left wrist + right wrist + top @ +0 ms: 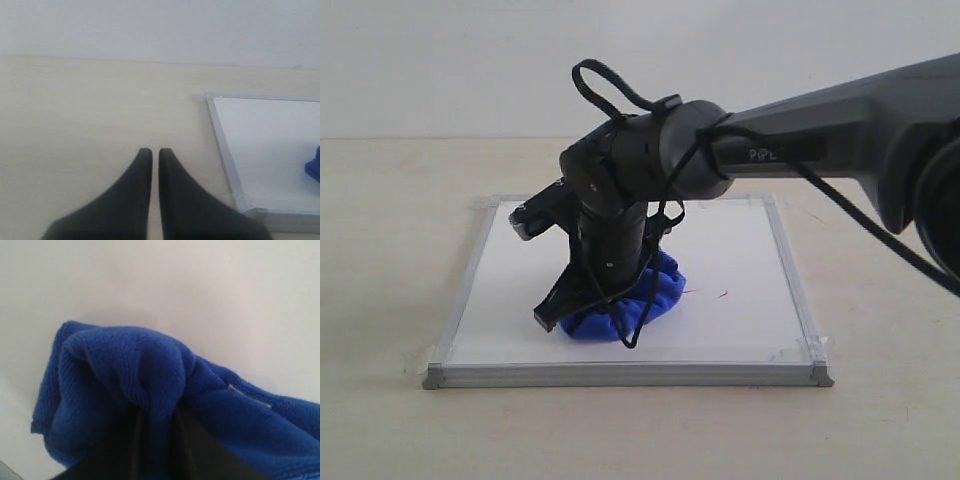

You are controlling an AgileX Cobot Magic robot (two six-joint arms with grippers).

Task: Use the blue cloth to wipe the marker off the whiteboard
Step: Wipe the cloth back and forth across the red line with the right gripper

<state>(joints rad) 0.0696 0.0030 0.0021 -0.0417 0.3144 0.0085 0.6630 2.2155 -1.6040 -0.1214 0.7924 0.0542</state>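
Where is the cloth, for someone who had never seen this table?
Find the whiteboard, white with a grey frame, lying flat on the pale table. On its nearer half sits the blue cloth, a bunched plush lump pinched by the right gripper. It is the only bright blue thing there; beside it are only faint red marker flecks.

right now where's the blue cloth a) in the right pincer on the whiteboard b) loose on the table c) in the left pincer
a: the right wrist view shows the blue cloth bunched in the right pincer, and the exterior view shows it down on the whiteboard.
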